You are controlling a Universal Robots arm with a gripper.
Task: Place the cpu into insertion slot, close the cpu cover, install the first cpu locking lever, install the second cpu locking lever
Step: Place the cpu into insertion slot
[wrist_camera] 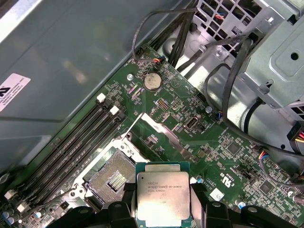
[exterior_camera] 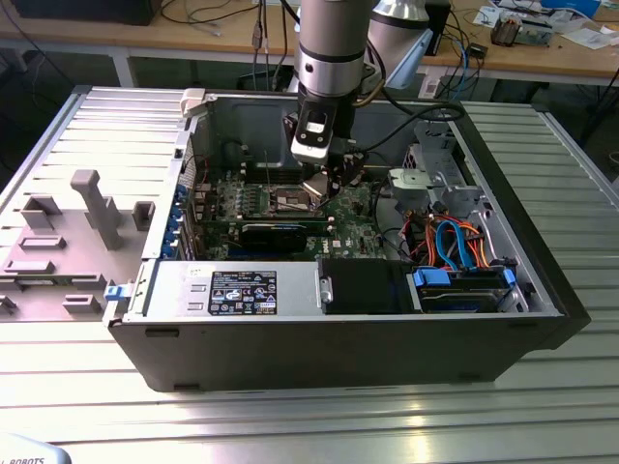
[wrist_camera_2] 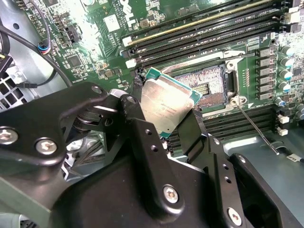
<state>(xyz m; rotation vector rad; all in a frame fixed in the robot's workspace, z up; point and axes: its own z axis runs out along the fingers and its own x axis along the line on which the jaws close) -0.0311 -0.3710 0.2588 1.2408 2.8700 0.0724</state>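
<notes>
Hovering inside the case, hand clamping cpu near open insertion slot

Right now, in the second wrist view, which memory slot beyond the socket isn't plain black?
The slot farthest from the socket in that bank: a yellow-green strip runs along its length, while the nearer ones are plain black.

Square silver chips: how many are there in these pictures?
1. The cpu is gripped by its edges in the end effector, just beside the empty insertion slot, not in it. More may be hidden from the cameras.
</notes>
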